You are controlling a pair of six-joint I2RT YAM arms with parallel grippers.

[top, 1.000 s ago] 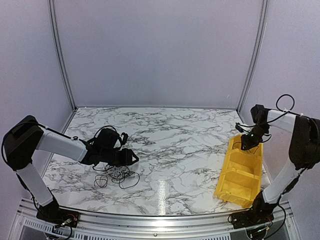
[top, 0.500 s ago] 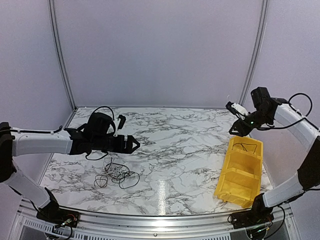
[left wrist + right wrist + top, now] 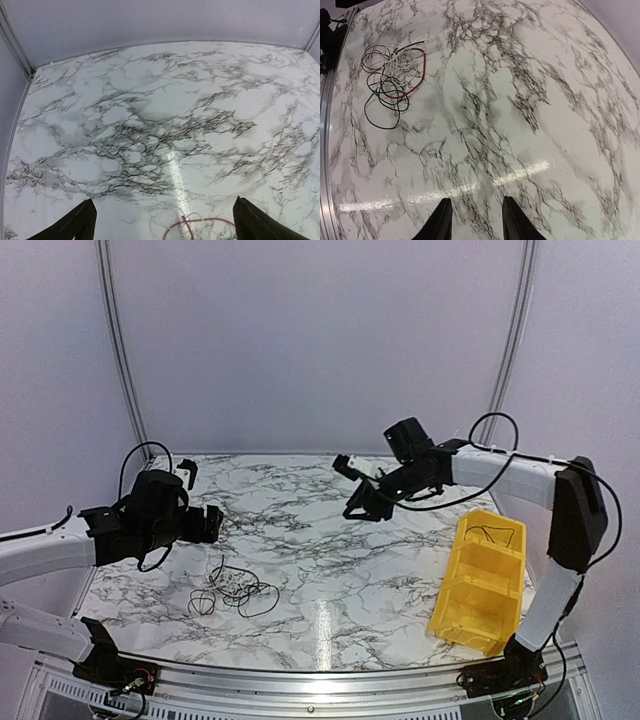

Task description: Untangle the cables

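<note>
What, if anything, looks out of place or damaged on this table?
Nothing looks damaged or spilled. The cables lie in one tangled heap near the front left; one thin wire sits apart in the far compartment of the yellow bin.

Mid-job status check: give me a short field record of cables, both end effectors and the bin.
cables: one intertwined pile of red, white and dark loops, near-left on the table
left end effector: open, empty, hovers just beyond the pile
right end effector: open, empty, above mid-table, away from pile
yellow bin: right side, thin dark wire in its far compartment
</note>
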